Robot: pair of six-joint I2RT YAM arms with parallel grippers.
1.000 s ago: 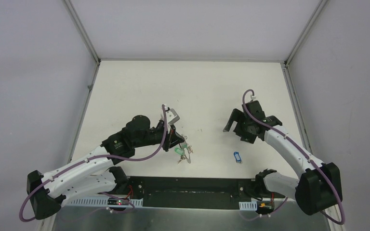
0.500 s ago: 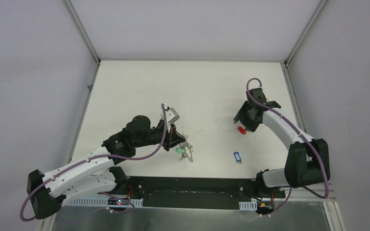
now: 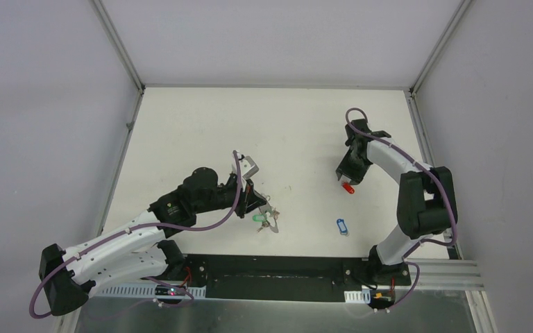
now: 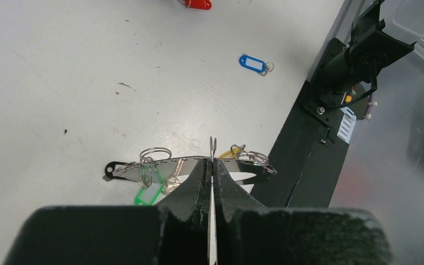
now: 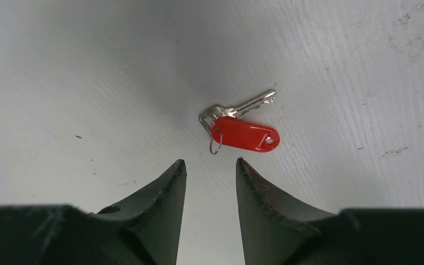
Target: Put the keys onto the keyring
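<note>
My left gripper (image 3: 257, 201) (image 4: 212, 160) is shut on the keyring (image 4: 168, 168), a thin metal band held well above the table. Silver split rings (image 4: 154, 153), a green tag (image 3: 258, 218) (image 4: 149, 194) and a black tag (image 4: 113, 167) hang on it. A key with a red tag (image 3: 348, 186) (image 5: 245, 135) lies flat on the table. My right gripper (image 3: 348, 173) (image 5: 210, 161) hovers just short of this key, open, with nothing between its fingers. A key with a blue tag (image 3: 342, 227) (image 4: 254, 62) lies alone nearer the front edge.
The black base rail (image 3: 277, 272) (image 4: 309, 143) runs along the near edge of the white table (image 3: 277, 132). Grey walls close in the left, right and back. The right arm's elbow (image 3: 427, 194) stands tall near the right wall.
The right arm has drawn its elbow away from the right wall, its gripper has shifted slightly away and its jaws have narrowed. The red-tagged key now shows beside it. The left arm has barely moved.
</note>
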